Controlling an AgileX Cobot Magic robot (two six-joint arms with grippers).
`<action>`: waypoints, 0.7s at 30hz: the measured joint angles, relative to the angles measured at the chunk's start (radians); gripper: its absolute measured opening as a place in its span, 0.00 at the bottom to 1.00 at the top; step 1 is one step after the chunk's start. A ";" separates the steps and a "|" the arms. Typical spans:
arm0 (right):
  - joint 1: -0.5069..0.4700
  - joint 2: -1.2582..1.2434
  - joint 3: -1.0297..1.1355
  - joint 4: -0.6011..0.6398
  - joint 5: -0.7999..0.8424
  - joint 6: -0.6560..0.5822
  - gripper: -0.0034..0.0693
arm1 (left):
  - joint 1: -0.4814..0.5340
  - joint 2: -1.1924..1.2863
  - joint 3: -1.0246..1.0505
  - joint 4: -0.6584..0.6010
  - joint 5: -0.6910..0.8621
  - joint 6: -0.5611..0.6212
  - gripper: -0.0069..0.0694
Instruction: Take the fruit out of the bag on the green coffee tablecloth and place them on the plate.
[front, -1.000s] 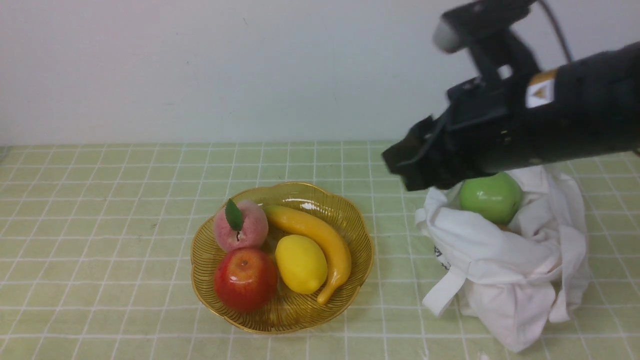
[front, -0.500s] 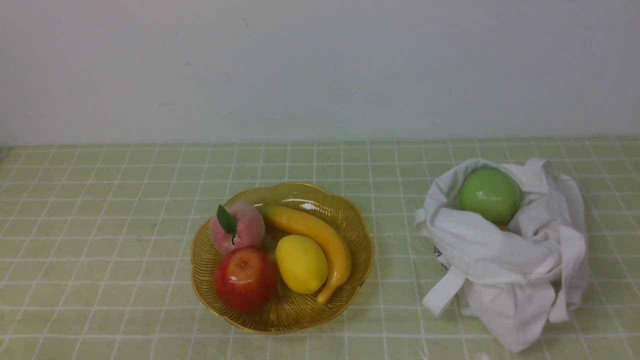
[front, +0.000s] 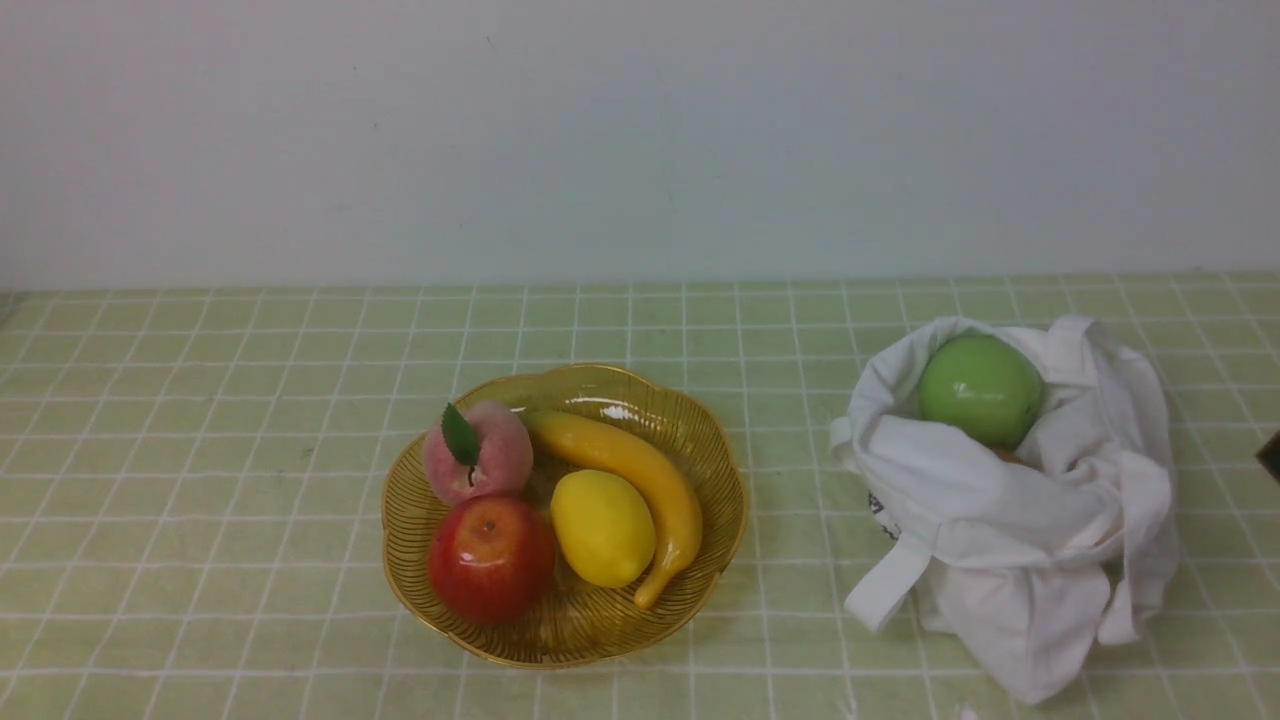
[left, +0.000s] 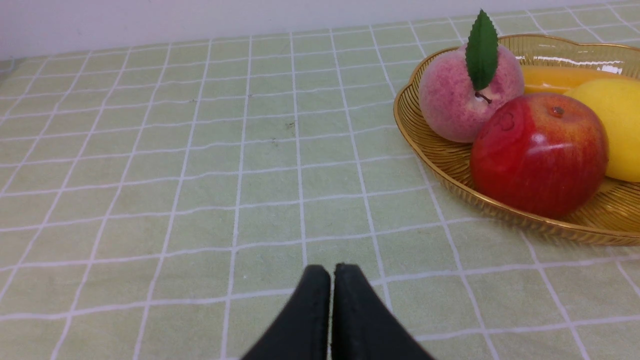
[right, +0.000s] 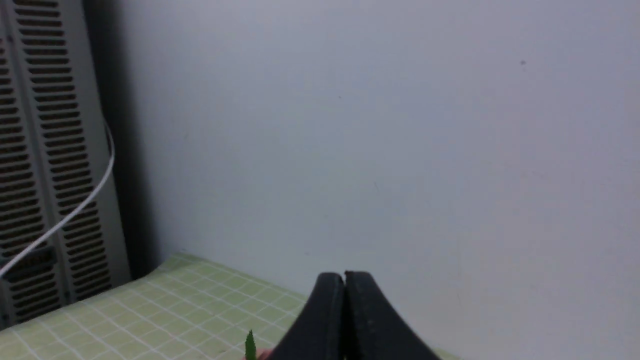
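Four fruits sit in the amber plate (front: 565, 635), and the green apple (front: 980, 392) rests in the mouth of the white bag (front: 1000, 500); both claws, left (left: 332, 272) and right (right: 345, 280), are clenched and empty! Best play now: right claw opens wide, drops straight over the apple, pinches fruit, not cloth.

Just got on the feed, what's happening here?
Neither arm is handling anything: the left gripper and right gripper are both shut and empty. A ribbed amber see-through dish holds a pink peach, shiny red apple, yellow lemon and curved yellow banana. A glossy green apple sits in the white cloth bag, not yet taken out.
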 joint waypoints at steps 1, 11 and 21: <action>0.000 0.000 0.001 0.000 -0.028 0.000 0.03 | 0.000 0.000 0.000 0.000 0.000 0.000 0.08; 0.000 -0.001 0.001 0.081 -0.266 -0.022 0.03 | 0.000 0.000 0.000 0.000 0.000 0.000 0.08; 0.000 -0.001 0.001 0.669 -0.118 -0.536 0.03 | 0.000 0.000 0.000 0.000 0.000 0.000 0.08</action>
